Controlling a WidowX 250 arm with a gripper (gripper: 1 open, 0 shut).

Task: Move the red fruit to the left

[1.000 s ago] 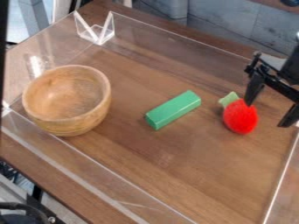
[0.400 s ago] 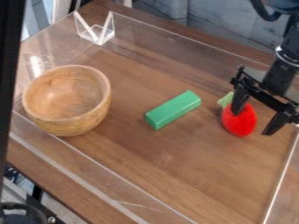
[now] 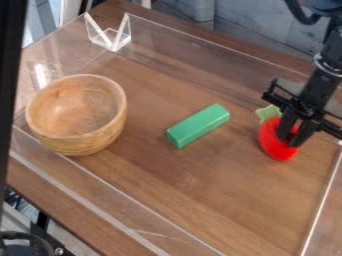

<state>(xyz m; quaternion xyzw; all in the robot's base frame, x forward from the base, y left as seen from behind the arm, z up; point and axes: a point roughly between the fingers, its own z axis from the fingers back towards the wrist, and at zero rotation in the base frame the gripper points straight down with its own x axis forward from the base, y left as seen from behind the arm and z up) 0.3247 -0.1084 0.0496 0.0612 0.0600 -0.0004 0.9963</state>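
The top of the one red fruit (image 3: pixel 279 146), at the table's (image 3: pixel 201 190) right, is hidden by the gripper (image 3: pixel 290 135), seen closed narrowly around it, while one green block (image 3: pixel 198 125) and one bowl (image 3: pixel 76 113) are left across open wood

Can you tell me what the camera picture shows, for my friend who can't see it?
A black robot gripper points straight down, its fingers closed around a red toy strawberry at the right of a wooden table. A green block lies in the middle, and a wooden bowl sits at the left.
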